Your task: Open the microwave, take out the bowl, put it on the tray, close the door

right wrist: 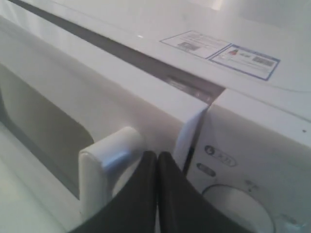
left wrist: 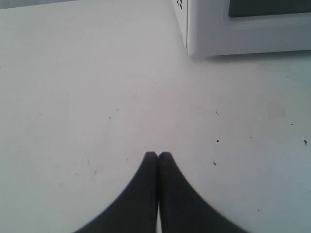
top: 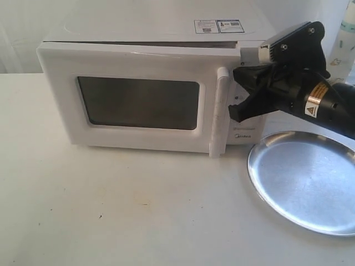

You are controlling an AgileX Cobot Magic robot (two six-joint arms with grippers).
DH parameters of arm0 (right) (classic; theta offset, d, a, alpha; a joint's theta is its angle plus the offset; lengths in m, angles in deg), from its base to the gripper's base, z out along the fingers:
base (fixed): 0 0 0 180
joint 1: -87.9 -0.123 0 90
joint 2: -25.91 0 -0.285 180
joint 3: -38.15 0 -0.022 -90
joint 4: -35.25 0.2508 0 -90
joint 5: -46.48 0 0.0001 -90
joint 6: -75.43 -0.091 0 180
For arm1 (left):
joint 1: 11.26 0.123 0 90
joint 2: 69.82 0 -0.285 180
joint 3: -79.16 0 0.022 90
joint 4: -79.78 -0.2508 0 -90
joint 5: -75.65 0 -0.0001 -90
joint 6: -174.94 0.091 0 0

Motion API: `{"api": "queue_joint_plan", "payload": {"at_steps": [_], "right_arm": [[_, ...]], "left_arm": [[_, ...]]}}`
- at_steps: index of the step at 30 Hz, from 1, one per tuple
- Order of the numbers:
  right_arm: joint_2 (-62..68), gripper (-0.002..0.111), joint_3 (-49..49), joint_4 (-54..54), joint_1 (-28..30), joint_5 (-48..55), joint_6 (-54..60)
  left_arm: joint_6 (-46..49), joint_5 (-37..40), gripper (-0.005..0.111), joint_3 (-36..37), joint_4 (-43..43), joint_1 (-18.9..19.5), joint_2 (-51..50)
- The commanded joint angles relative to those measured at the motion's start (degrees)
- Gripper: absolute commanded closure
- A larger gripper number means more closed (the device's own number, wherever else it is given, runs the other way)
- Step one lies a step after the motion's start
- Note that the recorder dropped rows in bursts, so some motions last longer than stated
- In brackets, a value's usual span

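Note:
The white microwave (top: 144, 25) stands at the back of the table. Its door (top: 133, 61) with the dark window is slightly ajar, its handle side a little out from the control panel. My right gripper (top: 234, 94) is shut, and its joined tips (right wrist: 157, 154) sit in the gap behind the vertical bar handle (right wrist: 104, 160), close to the door's edge. Over bare table, my left gripper (left wrist: 158, 155) is shut on nothing, short of the microwave's lower corner (left wrist: 233, 36). The silver tray (top: 308, 180) lies to the right of the microwave. The bowl is hidden.
A round white knob (right wrist: 238, 208) sits on the control panel just beside my right fingers. Stickers (top: 219, 26) lie on the microwave's top. A pale patterned object (top: 345, 39) stands at the back right. The white table (top: 138, 210) stretches out before the microwave.

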Motion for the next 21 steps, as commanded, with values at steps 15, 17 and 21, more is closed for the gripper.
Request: {"api": "queue_joint_plan", "payload": {"at_steps": [15, 17, 21], "right_arm": [[-1.59, 0.108, 0.0, -33.68, -1.46, -31.59, -24.03], [-3.81, 0.108, 0.0, -37.18, -1.46, -37.07, -26.5], [-12.03, 0.108, 0.0, -40.84, -1.88, -37.07, -32.32]], "left_arm": [[0.0, 0.04, 0.107, -0.16, 0.45, -0.17, 0.12], [0.0, 0.04, 0.107, -0.16, 0.45, -0.17, 0.12], [0.0, 0.04, 0.107, -0.16, 0.45, -0.17, 0.12]]}}
